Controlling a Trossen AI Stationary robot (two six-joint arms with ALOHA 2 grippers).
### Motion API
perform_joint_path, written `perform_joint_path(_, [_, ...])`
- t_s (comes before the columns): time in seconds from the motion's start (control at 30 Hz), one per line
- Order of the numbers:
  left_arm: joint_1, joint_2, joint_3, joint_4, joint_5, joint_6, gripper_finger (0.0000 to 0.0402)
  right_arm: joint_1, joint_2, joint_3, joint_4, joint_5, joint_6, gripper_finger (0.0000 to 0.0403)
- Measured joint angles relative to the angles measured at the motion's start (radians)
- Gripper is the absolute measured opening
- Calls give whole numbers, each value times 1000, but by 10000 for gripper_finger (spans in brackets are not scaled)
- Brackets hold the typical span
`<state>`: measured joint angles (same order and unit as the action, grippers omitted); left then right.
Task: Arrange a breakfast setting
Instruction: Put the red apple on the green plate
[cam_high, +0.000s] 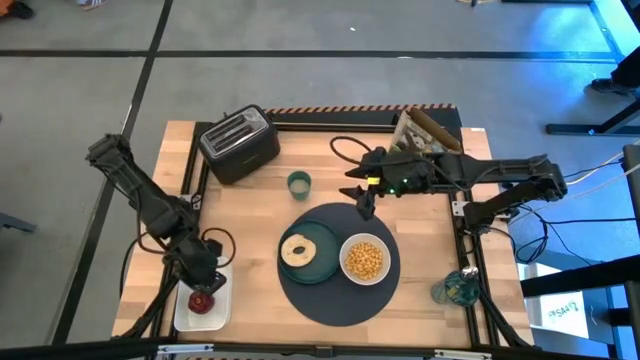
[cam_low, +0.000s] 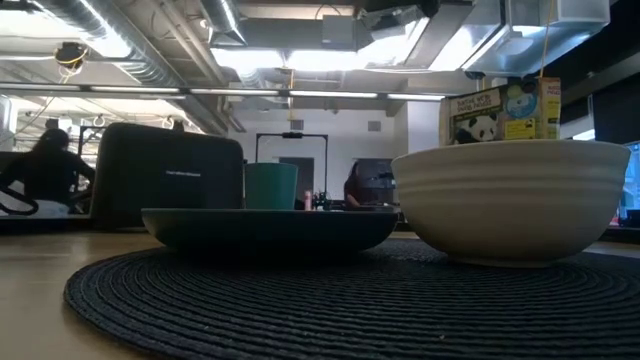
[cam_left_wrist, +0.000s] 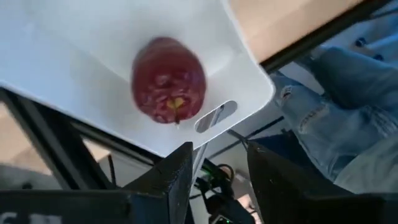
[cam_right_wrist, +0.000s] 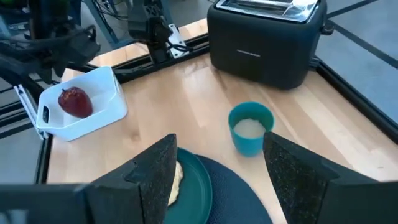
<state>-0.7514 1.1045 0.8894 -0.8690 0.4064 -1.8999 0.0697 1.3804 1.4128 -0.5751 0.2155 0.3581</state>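
1. A dark round mat (cam_high: 338, 290) lies at lower centre of the overhead frame, carrying a teal plate (cam_high: 316, 252) with a bagel (cam_high: 298, 250) on its left part and a white bowl (cam_high: 364, 260) of yellow cereal (cam_high: 364, 259) at right.
2. A small green cup (cam_high: 299, 184) stands on the bare wood just above the mat, with the black toaster (cam_high: 239, 144) to its upper left.
3. The left gripper (cam_high: 204, 288) hangs over the white tray (cam_high: 186, 315) at lower left of the frame, where the red fruit (cam_high: 202, 303) lies; in the left wrist view its fingers (cam_left_wrist: 180, 177) stand apart with nothing between them, the fruit (cam_left_wrist: 168, 88) beyond their tips.
4. The right gripper (cam_high: 366, 203) hovers over the mat's upper edge at centre frame, right of the cup, its fingers (cam_right_wrist: 158, 163) spread wide and empty.
5. The table-level view shows the plate (cam_low: 270, 226) and bowl (cam_low: 515, 198) on the mat (cam_low: 350, 300), cup (cam_low: 271, 186) behind.
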Motion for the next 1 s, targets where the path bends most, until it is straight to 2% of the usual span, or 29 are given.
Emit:
perform_joint_path(0.33, [-17,118,-21,-5,67,1,146,-5,-1,0,-5,-44,-15,230])
perform_joint_path(0.53, [-38,140,-56,32,112,21,145,-5,-1,0,-7,-43,-24,230])
perform_joint_path(0.87, [-81,140,-64,72,75,-7,93,-5,-1,0,-56,-30,-30,230])
perform_joint_path(1.0, [-86,140,-64,72,50,-17,86,-5,-1,0,-68,-5,-36,230])
